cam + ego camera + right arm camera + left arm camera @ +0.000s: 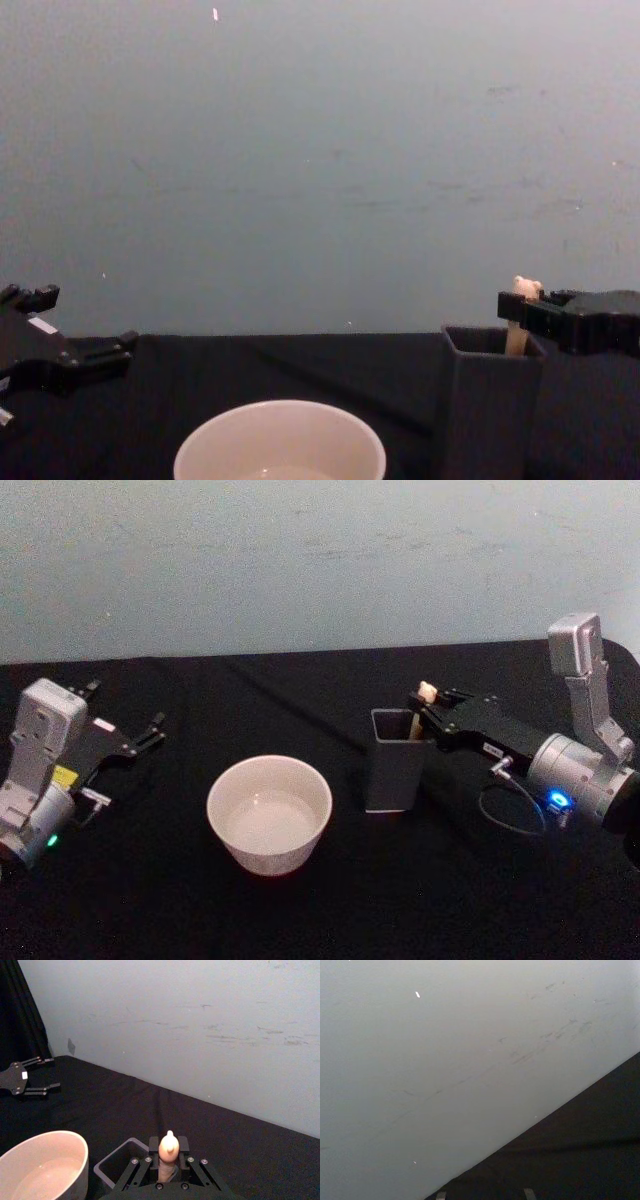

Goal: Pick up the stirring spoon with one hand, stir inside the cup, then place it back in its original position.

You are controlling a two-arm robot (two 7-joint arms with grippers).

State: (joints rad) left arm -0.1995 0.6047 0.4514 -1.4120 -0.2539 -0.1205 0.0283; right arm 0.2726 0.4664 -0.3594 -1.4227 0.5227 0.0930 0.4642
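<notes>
right gripper (432,718) — clamped on stirring spoon (427,691) in holder (390,770); left gripper (125,708) — fingers apart; white label (24,1075) unreadable

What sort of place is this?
Probably a robot test bench: black-draped table, bare scuffed wall, right gripper closed on the stirring spoon in its holder, left gripper open left of the cup.

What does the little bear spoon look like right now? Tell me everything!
The stirring spoon is thin and pale cream, smooth like plastic, with a tiny bear-head shape on top. It stands almost upright in the dark grey box holder, to the right of the cup. Its bowl end is hidden down inside the box. The right tool is pinched on its stick handle just below the bear head.
</notes>
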